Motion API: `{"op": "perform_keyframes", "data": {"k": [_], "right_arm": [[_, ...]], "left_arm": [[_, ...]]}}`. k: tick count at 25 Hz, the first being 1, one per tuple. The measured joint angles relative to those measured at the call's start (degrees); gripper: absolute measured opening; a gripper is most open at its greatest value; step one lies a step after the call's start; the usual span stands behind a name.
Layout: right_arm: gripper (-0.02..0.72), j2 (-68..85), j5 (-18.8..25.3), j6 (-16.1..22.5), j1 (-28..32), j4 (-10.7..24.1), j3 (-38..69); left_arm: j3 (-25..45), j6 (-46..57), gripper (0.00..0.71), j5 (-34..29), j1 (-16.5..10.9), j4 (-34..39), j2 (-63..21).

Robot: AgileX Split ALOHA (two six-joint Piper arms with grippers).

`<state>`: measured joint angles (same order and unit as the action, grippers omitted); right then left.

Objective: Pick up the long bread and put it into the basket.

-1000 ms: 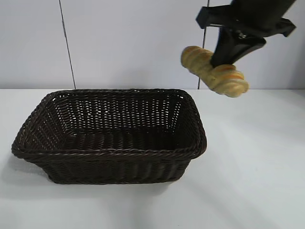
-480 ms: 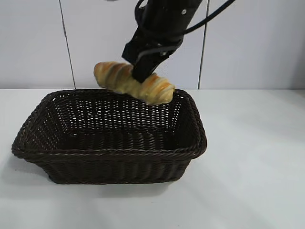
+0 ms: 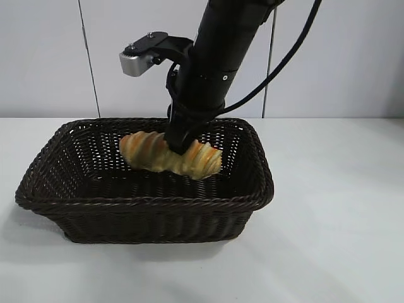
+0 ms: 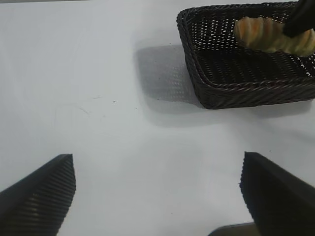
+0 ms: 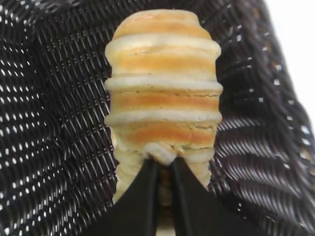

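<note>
**Loaf Lowered Into Basket, Release Pending**

Seen from outside the rig: right gripper reaching steeply down inside the basket, fingers pinched on the middle of the long bread. Loaf carried lengthwise across the basket's back half, near the far wall, tilted slightly with one end lower. Appears to hang just above the woven floor rather than rest on it, though contact cannot be confirmed from this angle.

From the right wrist: dark fingers set close together, pressed into the bread's ridged crust, wicker all around. Grip looks narrow and the loaf not yet let go; whether the jaws have begun to part cannot be told for sure.

Left gripper parked well apart from the basket over bare table, jaws spread wide, holding nothing.

Step in hand, judged from this: the placing, close to its end. Pick-up and carry done, bread already within the rim. Next move calls for opening the fingers enough to free the loaf, then lifting straight up clear of the rim without snagging the wicker or dragging the bread along.
</note>
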<state>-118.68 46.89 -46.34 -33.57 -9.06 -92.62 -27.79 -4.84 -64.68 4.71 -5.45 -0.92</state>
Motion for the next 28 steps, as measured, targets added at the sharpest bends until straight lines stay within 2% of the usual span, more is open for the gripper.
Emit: {"op": "perform_keyframes", "data": {"k": [2, 3, 4, 6, 8, 12, 14, 18, 20, 22, 25, 28], "right_arm": [[0.461, 0.00, 0.51, 0.00, 0.00, 0.00, 0.00], [0.537, 0.07, 0.71, 0.00, 0.00, 0.00, 0.00], [0.596, 0.13, 0.98, 0.00, 0.00, 0.00, -0.24], [0.650, 0.31, 2.10, 0.69, 0.00, 0.00, -1.48], [0.669, 0.46, 3.88, 3.51, 0.00, 0.11, -4.35], [0.679, 0.59, 8.65, 14.80, 0.00, 2.14, -12.04], [0.682, 0.64, 12.04, 22.52, 0.00, 4.73, -16.75], [0.683, 0.64, 18.82, 36.07, 0.00, 12.23, -24.92], [0.683, 0.64, 20.93, 39.71, 0.27, 14.93, -27.87], [0.683, 0.64, 22.87, 42.03, 1.54, 15.83, -30.13], [0.683, 0.66, 24.07, 43.55, 5.45, 15.90, -31.66], [0.683, 1.07, 24.21, 44.32, 11.80, 16.11, -31.85]], "left_arm": [[0.00, 0.00, 0.654, 0.00, 0.00, 0.00, 0.00], [0.00, 0.00, 0.654, 0.00, 0.00, 0.00, 0.00], [0.00, 0.00, 0.654, 0.00, 0.00, 0.00, 0.00], [0.00, 0.00, 0.654, 0.00, 0.00, 0.00, 0.00], [0.00, 0.00, 0.654, 0.00, 0.00, 0.00, 0.00], [0.00, 0.00, 0.654, 0.00, 0.00, 0.00, 0.00], [0.00, 0.00, 0.654, 0.00, 0.00, 0.00, 0.00], [0.00, 0.00, 0.654, 0.00, 0.00, 0.00, 0.00], [0.00, 0.00, 0.654, 0.00, 0.00, 0.00, 0.00], [0.00, 0.00, 0.654, 0.00, 0.00, 0.00, 0.00], [0.00, 0.00, 0.654, 0.00, 0.00, 0.00, 0.00], [0.00, 0.00, 0.654, 0.00, 0.00, 0.00, 0.00]]}}
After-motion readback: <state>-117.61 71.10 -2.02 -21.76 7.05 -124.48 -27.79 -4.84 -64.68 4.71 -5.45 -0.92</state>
